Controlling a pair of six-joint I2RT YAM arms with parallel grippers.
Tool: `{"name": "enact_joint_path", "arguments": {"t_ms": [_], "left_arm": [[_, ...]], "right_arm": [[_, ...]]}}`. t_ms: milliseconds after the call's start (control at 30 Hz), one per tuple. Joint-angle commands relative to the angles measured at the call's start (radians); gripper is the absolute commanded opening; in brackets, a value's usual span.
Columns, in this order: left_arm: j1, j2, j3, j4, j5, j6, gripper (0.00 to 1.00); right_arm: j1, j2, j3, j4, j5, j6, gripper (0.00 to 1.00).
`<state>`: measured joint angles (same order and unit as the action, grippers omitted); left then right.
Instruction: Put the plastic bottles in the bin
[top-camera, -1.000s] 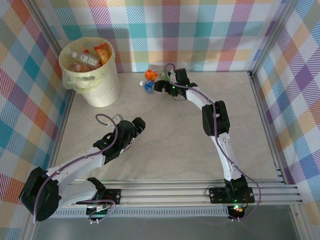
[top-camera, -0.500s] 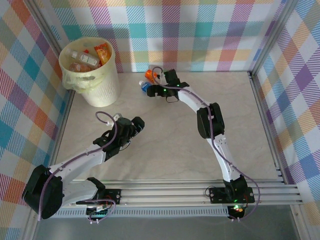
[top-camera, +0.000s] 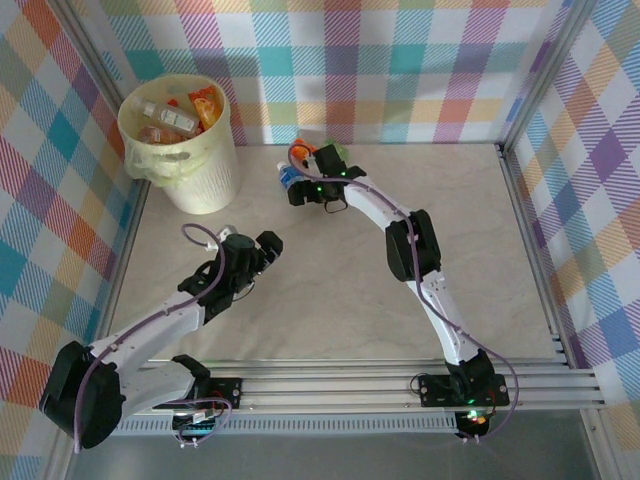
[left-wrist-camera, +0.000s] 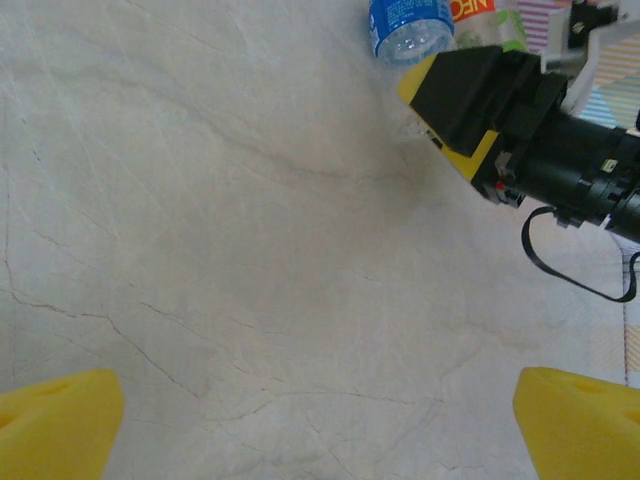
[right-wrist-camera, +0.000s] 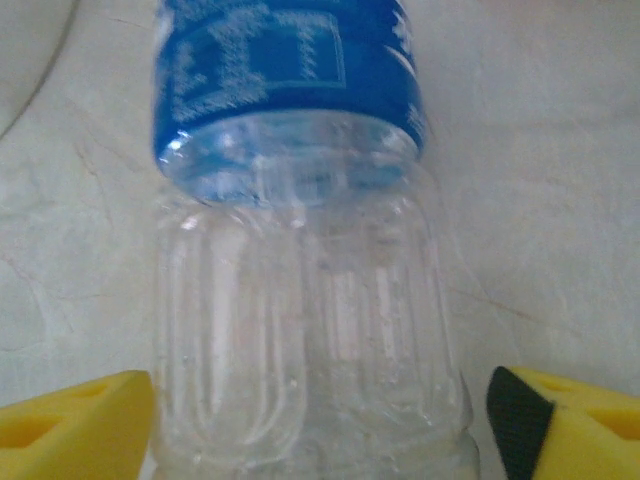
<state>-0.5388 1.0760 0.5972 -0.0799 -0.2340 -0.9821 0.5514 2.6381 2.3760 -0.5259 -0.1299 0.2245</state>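
A clear plastic bottle with a blue label (right-wrist-camera: 290, 250) lies on the table, its ribbed body between the jaws of my right gripper (right-wrist-camera: 320, 425). The jaws stand close on either side, and a thin gap shows at the right pad (right-wrist-camera: 510, 420). From above, that gripper (top-camera: 297, 187) is at the blue-labelled bottle (top-camera: 287, 177), with an orange-labelled bottle (top-camera: 299, 152) just behind it. The cream bin (top-camera: 205, 175) stands at the far left, with several bottles inside. My left gripper (top-camera: 264, 250) hovers open over bare table, with nothing between its yellow fingertips (left-wrist-camera: 60, 425).
The left wrist view looks across the table to the blue-labelled bottle (left-wrist-camera: 408, 28) and the right arm's gripper (left-wrist-camera: 470, 85). Checked walls close in the back and both sides. Metal rails (top-camera: 400, 385) run along the near edge.
My right gripper has slid left onto the blue-labelled bottle and its jaws have narrowed around it. The left arm has shifted slightly left and away from its base.
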Motion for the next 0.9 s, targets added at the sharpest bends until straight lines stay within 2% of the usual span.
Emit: {"name": "enact_joint_path", "arguments": {"t_ms": [0, 267, 467, 567, 700, 867], "left_arm": [[0.019, -0.019, -0.019, -0.031, -0.008, 0.004, 1.0], [0.03, -0.019, -0.028, 0.026, 0.047, 0.026, 1.0], [0.043, 0.004, -0.02, 0.053, 0.069, 0.028, 1.0], [0.053, 0.028, -0.022, 0.095, 0.107, 0.028, 1.0], [0.068, 0.071, -0.024, 0.192, 0.189, 0.03, 1.0], [0.074, 0.132, -0.013, 0.327, 0.279, 0.036, 1.0]], "right_arm": [[0.006, 0.033, 0.056, -0.064, 0.049, 0.005, 0.82], [0.006, -0.036, -0.032, -0.011, 0.006, -0.025, 0.68], [0.007, -0.175, -0.224, 0.097, 0.001, -0.046, 0.61], [0.007, -0.269, -0.368, 0.167, 0.006, -0.039, 0.58], [0.008, -0.441, -0.664, 0.332, -0.012, -0.006, 0.55], [0.017, -0.677, -1.039, 0.529, -0.1, 0.045, 0.54]]}}
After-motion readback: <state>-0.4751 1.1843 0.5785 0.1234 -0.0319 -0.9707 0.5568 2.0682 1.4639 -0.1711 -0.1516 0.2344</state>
